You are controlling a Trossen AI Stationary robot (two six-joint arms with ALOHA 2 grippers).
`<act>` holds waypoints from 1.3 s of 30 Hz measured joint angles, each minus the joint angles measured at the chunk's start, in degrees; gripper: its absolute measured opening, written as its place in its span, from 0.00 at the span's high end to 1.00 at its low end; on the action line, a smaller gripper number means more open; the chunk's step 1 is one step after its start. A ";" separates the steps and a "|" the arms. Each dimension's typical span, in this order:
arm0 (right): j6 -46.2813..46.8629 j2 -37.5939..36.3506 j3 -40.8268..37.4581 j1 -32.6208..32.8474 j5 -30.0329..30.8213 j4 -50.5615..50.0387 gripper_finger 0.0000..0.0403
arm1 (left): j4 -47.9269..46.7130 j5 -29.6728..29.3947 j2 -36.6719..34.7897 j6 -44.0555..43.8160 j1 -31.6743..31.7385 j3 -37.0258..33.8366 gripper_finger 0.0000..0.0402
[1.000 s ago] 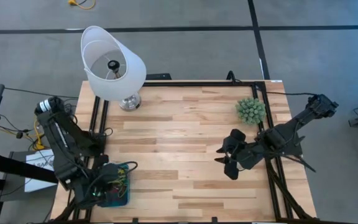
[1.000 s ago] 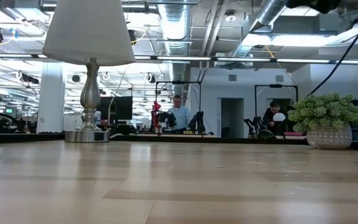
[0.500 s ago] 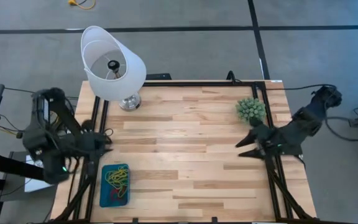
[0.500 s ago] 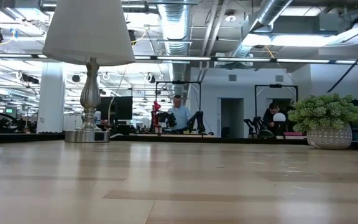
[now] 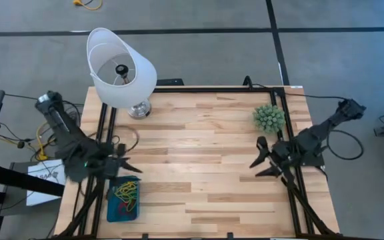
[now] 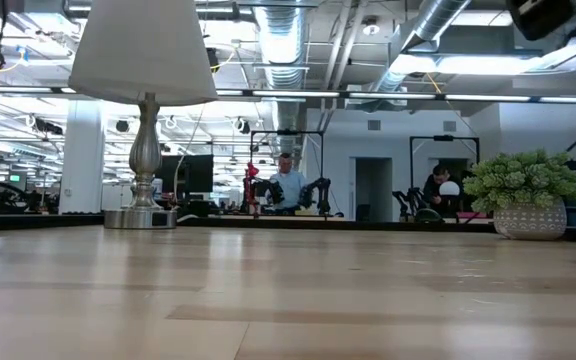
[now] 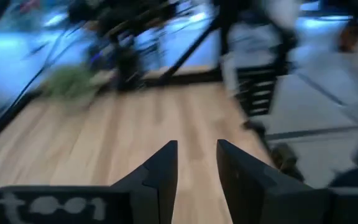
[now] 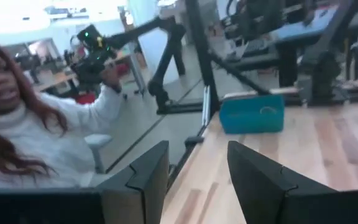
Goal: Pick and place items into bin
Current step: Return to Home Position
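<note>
At left edge, bin (image 5: 112, 200), left gripper (image 5: 127, 165) beside, right gripper (image 5: 258, 159) opposite edge

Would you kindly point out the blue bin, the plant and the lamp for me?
blue bin (image 5: 115, 213), high view, bare corner of its floor.
plant (image 5: 269, 118), high view, middle of its top.
lamp (image 5: 121, 69), high view, inside its white shade.
</note>
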 joint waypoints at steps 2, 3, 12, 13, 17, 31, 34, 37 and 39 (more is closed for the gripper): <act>-0.09 -2.48 -0.12 -2.45 -0.58 -2.12 0.60 | 4.54 12.39 -0.44 10.79 7.56 0.43 0.74; -0.11 -3.51 -0.12 -3.55 -1.07 -3.66 0.60 | 3.98 17.94 -0.98 14.55 10.85 0.97 0.74; -7.50 -14.48 -2.72 -8.20 -13.61 -6.97 0.61 | -8.26 29.45 -11.84 15.29 26.65 -1.18 0.74; -8.00 -15.78 -4.24 -8.15 -13.79 -5.93 0.61 | -7.07 32.45 -13.25 15.32 26.56 -2.51 0.74; -7.73 -21.06 -9.87 -9.08 -11.38 -3.90 0.61 | 9.77 35.31 -16.77 23.66 26.72 -12.00 0.74; -6.14 -29.98 -12.79 -14.13 -11.13 -8.69 0.61 | 14.37 39.55 -22.73 28.97 42.76 -18.29 0.74; -6.44 -31.10 -13.80 -14.29 -11.79 -7.21 0.61 | 9.66 40.36 -28.12 27.56 44.53 -18.12 0.74; -6.60 -31.05 -14.98 -14.29 -11.78 -6.69 0.61 | 7.89 45.32 -32.46 24.91 45.00 -18.89 0.74; -7.41 -31.06 -16.51 -14.28 -11.72 -3.60 0.61 | 12.68 50.08 -33.91 24.79 44.99 -21.50 0.74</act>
